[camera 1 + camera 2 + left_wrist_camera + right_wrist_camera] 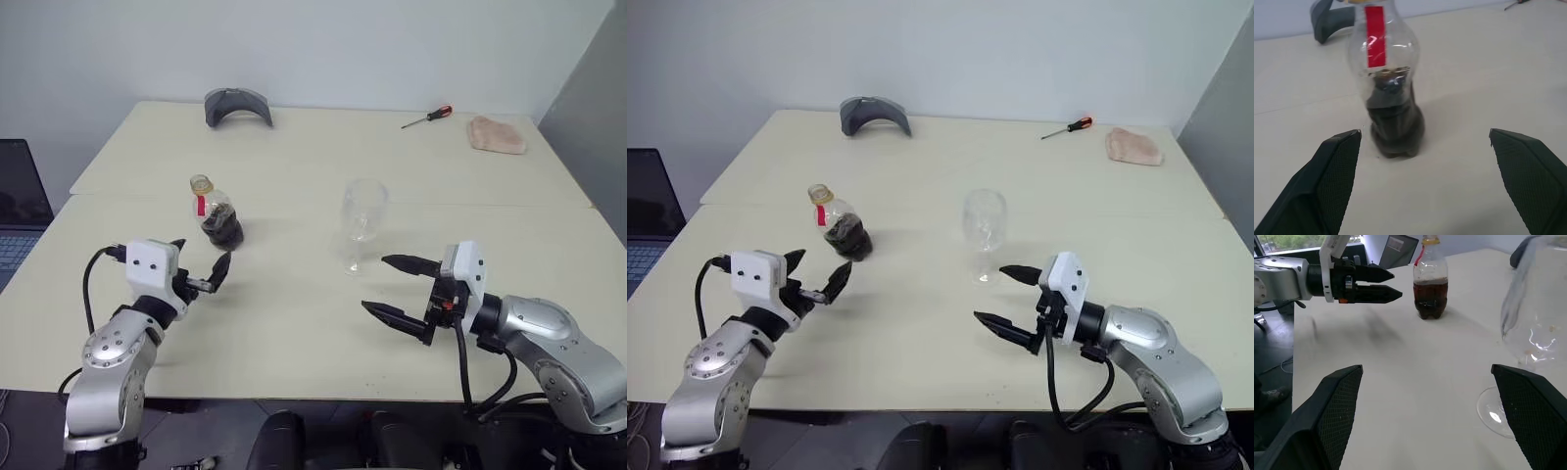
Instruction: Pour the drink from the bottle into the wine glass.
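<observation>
A small squat clear plastic bottle (217, 215) with a red label strip at its neck and a yellowish neck ring but no cap stands upright on the pale cream table (294, 323), the dark brown, nearly black drink (1395, 122) filling only its lower part. To its right, well apart from it, a clear stemmed wine glass (362, 217) stands upright on its round foot, its bowl apparently without drink. The left gripper (201, 264) hovers just in front of the bottle with its two black fingers spread wide and nothing between them; the bottle stands free beyond the fingertips. The right gripper (397, 289) hangs near the glass's foot, on the robot's side of it, also wide open and holding nothing. At the table's far edge lie a grey curved piece (238, 106), a red-handled screwdriver (427, 117) and a pinkish cloth (497, 135).
</observation>
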